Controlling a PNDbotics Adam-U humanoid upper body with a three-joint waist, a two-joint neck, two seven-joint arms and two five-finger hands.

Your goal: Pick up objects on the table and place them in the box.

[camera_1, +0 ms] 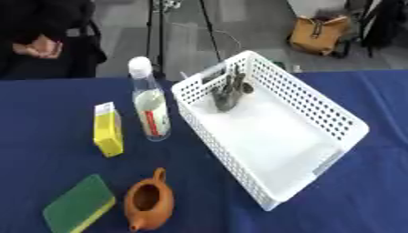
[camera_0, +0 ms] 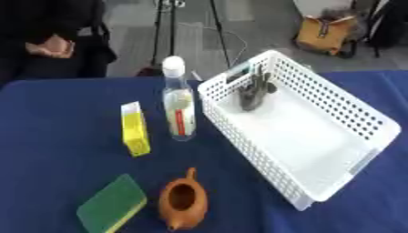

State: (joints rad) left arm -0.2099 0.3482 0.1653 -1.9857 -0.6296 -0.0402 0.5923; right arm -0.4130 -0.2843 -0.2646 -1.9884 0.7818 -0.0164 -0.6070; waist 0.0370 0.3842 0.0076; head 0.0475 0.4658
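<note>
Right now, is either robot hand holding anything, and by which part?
Nothing is seen held: neither hand shows in either view. The bottle, yellow box, green sponge and clay teapot sit free on the table.

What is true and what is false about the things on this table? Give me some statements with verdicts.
1. The bottle stands upright beside the basket. True.
2. The yellow box lies in the basket. False: it is on the table, left of the bottle.
3. The green sponge lies next to the brown teapot. True.
4. The basket is empty. False: a dark thing sits at its far end.
</note>
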